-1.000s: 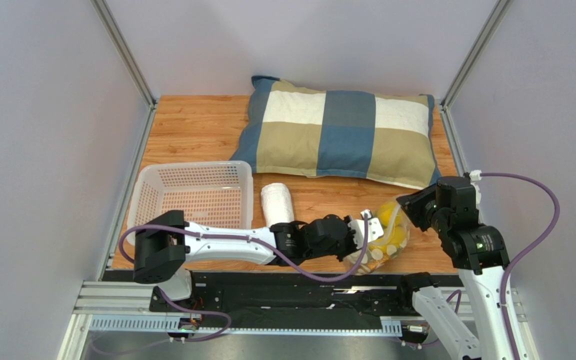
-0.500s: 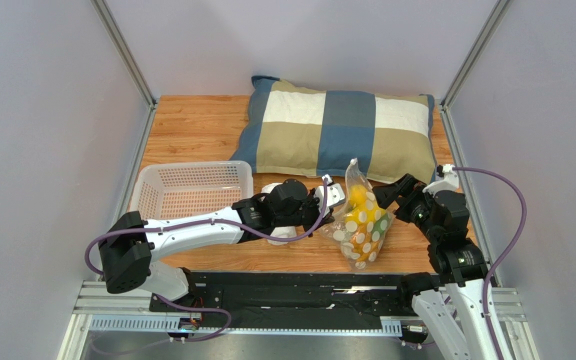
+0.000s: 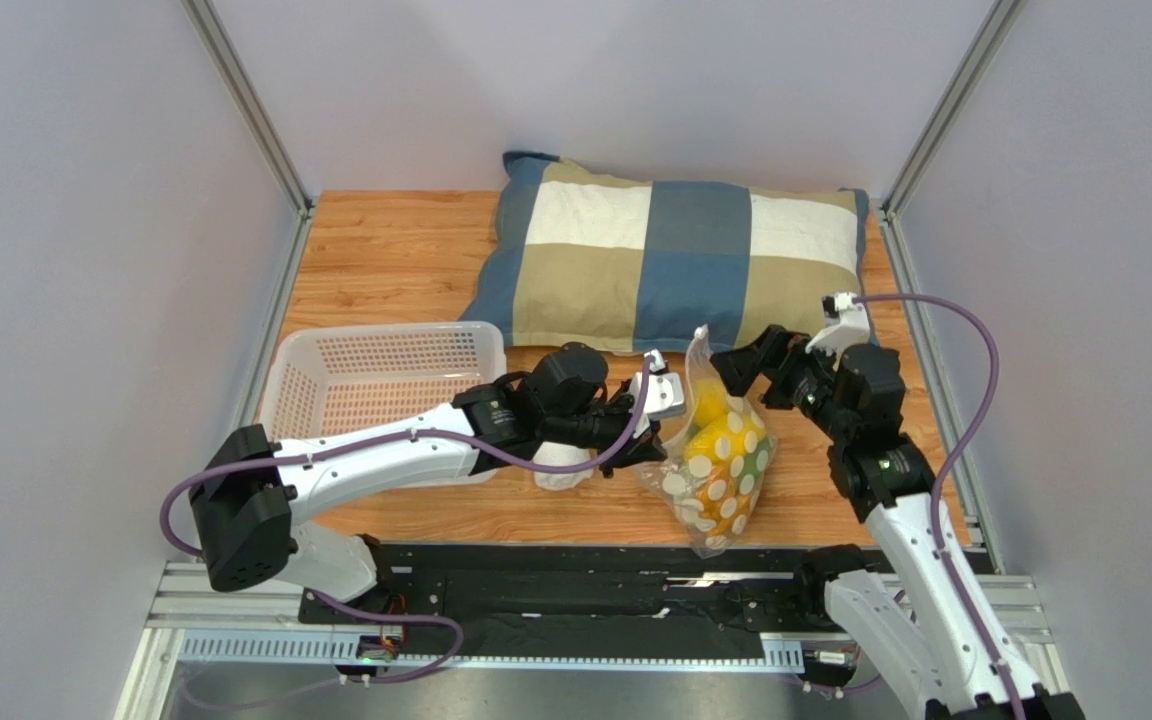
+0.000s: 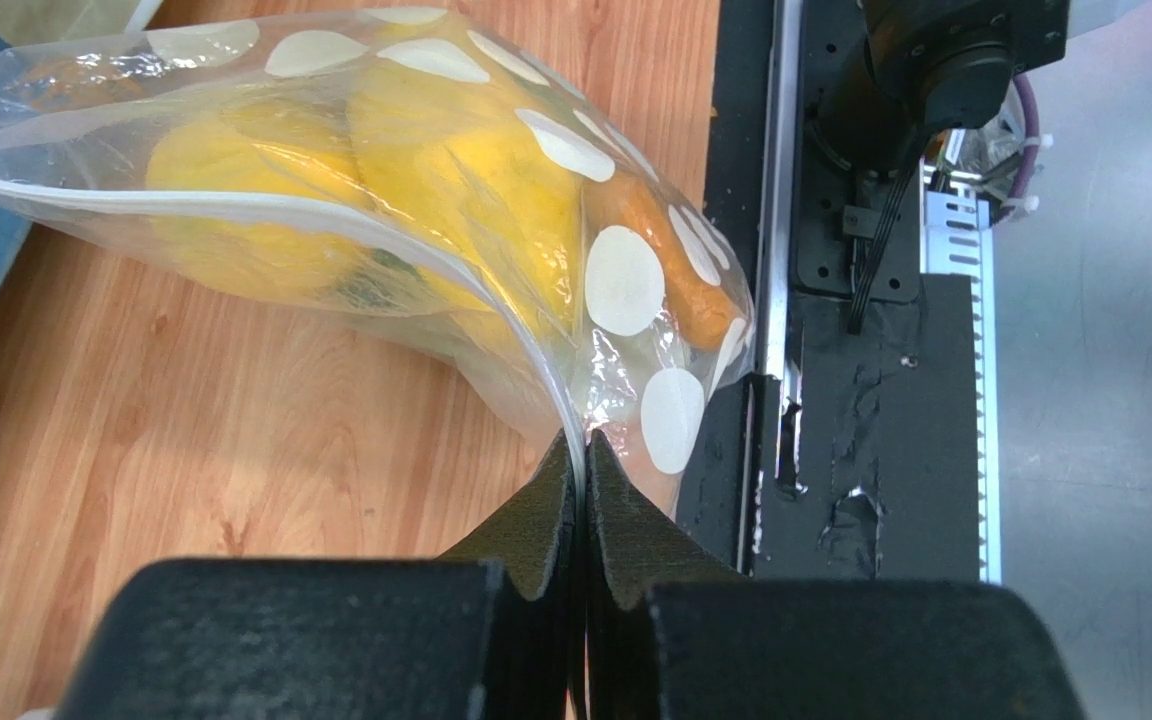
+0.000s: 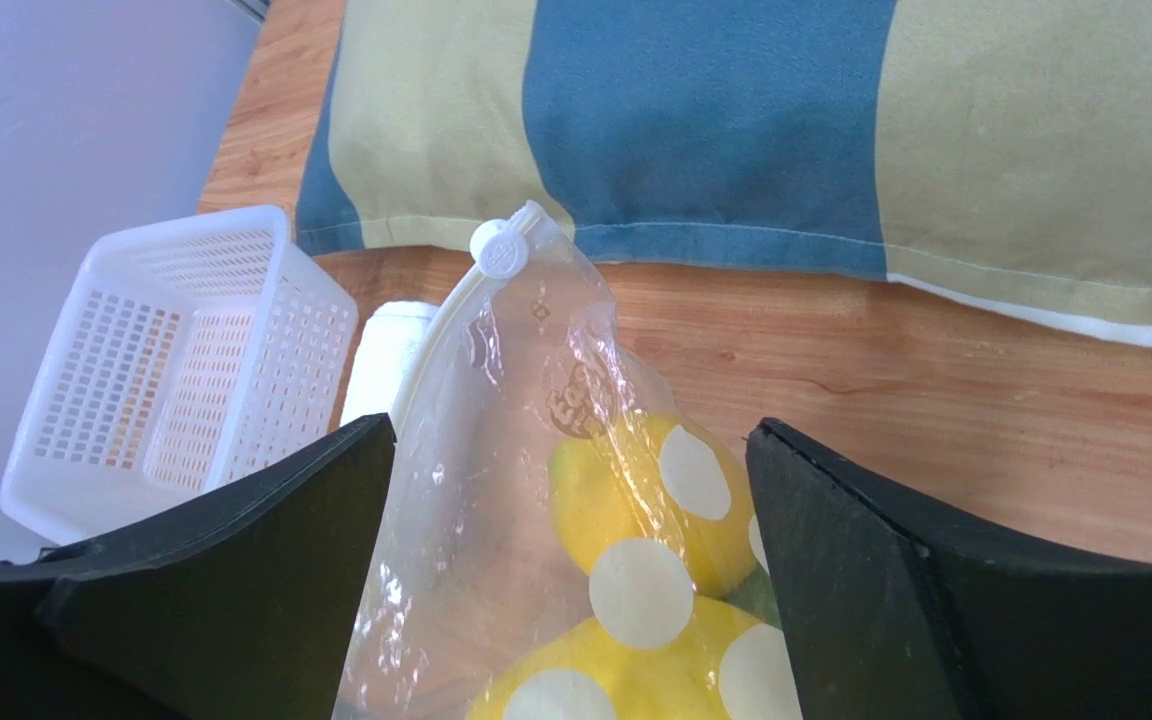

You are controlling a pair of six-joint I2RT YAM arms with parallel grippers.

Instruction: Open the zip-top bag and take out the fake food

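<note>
— Where is the zip-top bag [image 3: 717,458]?

— On the near side of the pillow [image 3: 687,270]. Its top corner, with the white slider [image 5: 497,248], reaches up by the pillow's near edge. Its lower end points toward the near edge of the counter [image 3: 387,255].

— And the fake food [image 5: 642,488]?

— Inside the bag: glossy yellow pieces behind the pale dots, with a sliver of green among them.

— The left tool [image 4: 579,495]?

— Pressed together on the bag's edge; the plastic film runs straight into the seam between its pads.

— The right tool [image 5: 570,450]?

— Spread wide, one finger on either side of the bag's upper part, pointing toward the pillow. Whether the fingers touch the plastic, I cannot tell.

— Anything else near the pillow?

— A white basket [image 3: 387,390] in front of its left end, and a rolled white towel [image 5: 387,353] between the basket and the bag, partly under the left arm.
</note>
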